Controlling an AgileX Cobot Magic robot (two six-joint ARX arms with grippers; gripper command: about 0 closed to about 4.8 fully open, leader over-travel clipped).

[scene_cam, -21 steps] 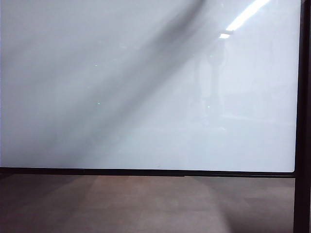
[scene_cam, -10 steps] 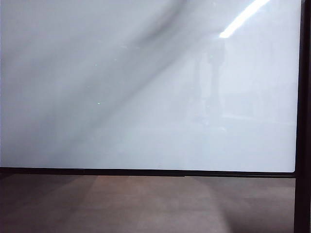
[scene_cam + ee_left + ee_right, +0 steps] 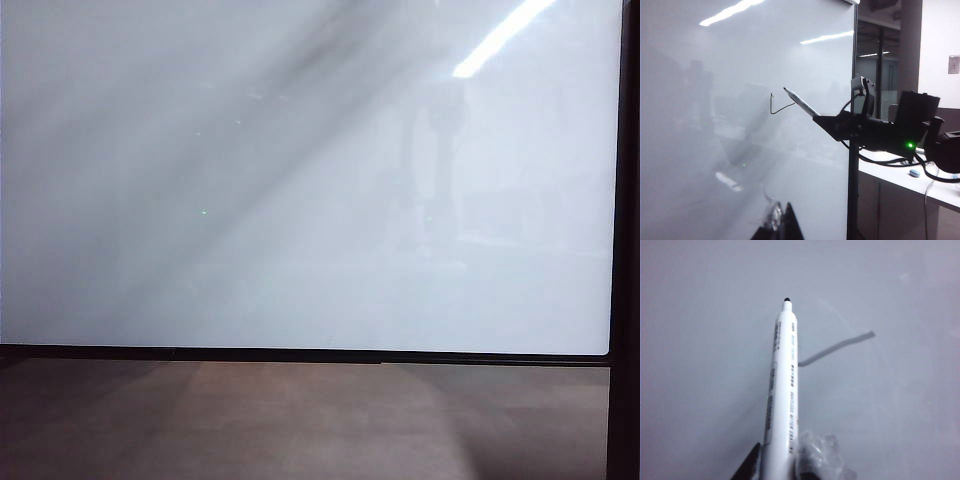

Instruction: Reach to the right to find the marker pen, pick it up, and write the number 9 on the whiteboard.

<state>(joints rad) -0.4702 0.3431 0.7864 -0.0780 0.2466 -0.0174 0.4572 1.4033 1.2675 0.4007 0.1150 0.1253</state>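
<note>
We see our right hand [image 3: 827,121] clamped on the marker pen [image 3: 782,385] — its long axis aimed at the whiteboard [image 3: 740,165], tip just beside the unfinished number 9 [image 3: 780,106] — while whether our left hand [image 3: 780,225] is apart or together we cannot tell.

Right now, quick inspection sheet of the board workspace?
Surface: whiteboard glossy, light streaks reflected; brown surface below it.
Job's things: marker pen uncapped, tip at the board; short bent black stroke, no readable 9 yet.
Clutter: small items on a white counter.
Grippers: right gripper shut on the marker pen; left gripper only partly seen, state unclear.
Cables: black cables looped along the right arm.
Surroundings: office interior, pillar.
</note>
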